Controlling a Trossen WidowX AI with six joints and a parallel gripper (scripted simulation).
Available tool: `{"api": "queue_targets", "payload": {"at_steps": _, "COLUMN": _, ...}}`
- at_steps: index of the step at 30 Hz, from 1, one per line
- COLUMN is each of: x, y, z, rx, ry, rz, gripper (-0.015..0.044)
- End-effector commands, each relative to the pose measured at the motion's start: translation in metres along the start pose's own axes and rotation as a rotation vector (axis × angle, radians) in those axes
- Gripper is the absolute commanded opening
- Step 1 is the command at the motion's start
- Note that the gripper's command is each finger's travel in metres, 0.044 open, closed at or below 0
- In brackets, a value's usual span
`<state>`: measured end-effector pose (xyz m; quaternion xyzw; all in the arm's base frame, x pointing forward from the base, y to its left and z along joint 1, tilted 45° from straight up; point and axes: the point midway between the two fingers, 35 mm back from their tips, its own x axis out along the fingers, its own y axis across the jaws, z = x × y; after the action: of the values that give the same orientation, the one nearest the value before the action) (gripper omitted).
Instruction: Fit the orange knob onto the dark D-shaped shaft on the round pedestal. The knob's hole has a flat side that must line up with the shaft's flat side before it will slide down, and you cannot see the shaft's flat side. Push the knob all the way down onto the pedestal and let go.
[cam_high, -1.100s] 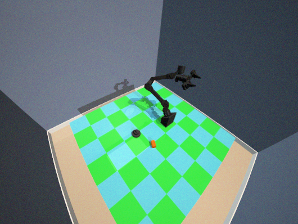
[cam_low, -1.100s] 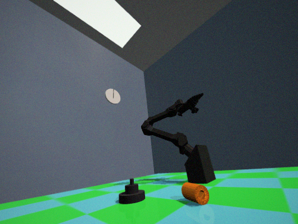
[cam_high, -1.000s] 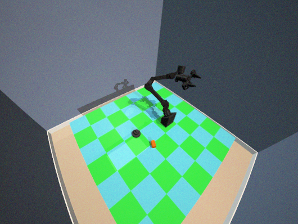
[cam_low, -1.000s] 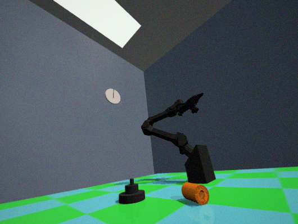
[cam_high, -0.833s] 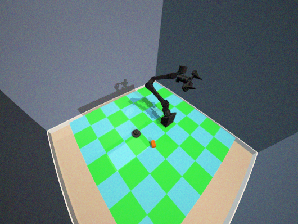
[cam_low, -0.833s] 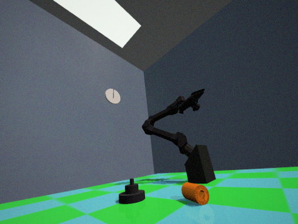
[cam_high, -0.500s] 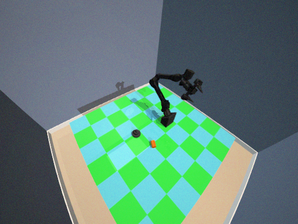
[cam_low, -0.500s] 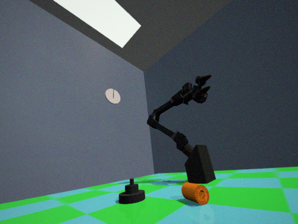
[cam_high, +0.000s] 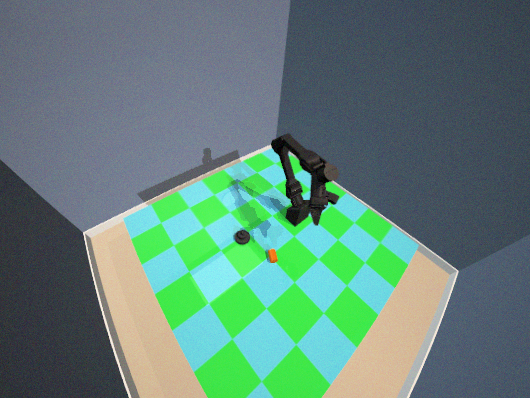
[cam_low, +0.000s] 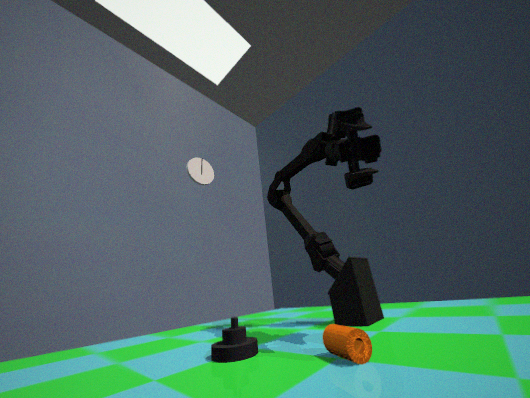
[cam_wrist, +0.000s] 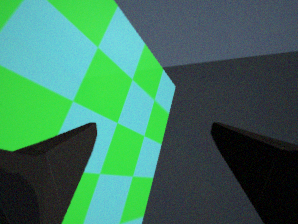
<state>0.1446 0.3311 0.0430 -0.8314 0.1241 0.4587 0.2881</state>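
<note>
The orange knob (cam_high: 272, 256) (cam_low: 340, 342) lies on its side on the checkered floor, its hole showing at the near end in the exterior view. The round dark pedestal (cam_high: 242, 238) (cam_low: 234, 351) stands to its left, with the thin shaft (cam_low: 234, 322) upright and bare on top. The shaft's flat side cannot be made out. My gripper (cam_high: 325, 210) (cam_low: 374, 149) (cam_wrist: 155, 128) is wide open and empty, high above the floor near the arm's base, well away from the knob and pedestal. Neither knob nor pedestal shows in the wrist view.
The arm's black base (cam_high: 297, 215) (cam_low: 357, 295) stands behind the knob. The green and blue checkered surface (cam_high: 237, 306) (cam_wrist: 40, 47) has tan strips at its sides and a pale raised rim (cam_high: 433, 320). Walls rise behind, one with a round white disc (cam_low: 200, 171).
</note>
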Motion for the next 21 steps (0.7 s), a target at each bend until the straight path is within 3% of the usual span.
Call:
{"api": "queue_targets", "payload": {"at_steps": 1, "x": 0.052, "y": 0.021, "z": -0.045, "rx": 0.21, "ry": 0.107, "rz": 0.185, "gripper": 0.044}}
{"api": "queue_targets", "payload": {"at_steps": 8, "x": 0.106, "y": 0.055, "z": -0.098, "rx": 0.518, "ry": 0.286, "rz": 0.388, "gripper": 0.044}}
{"api": "queue_targets", "payload": {"at_steps": 16, "x": 0.172, "y": 0.129, "z": -0.172, "rx": 0.973, "ry": 0.627, "rz": 0.657, "gripper": 0.044}}
{"api": "queue_targets", "payload": {"at_steps": 21, "x": 0.176, "y": 0.144, "z": -0.176, "rx": 1.024, "ry": 0.674, "rz": 0.688, "gripper": 0.044}}
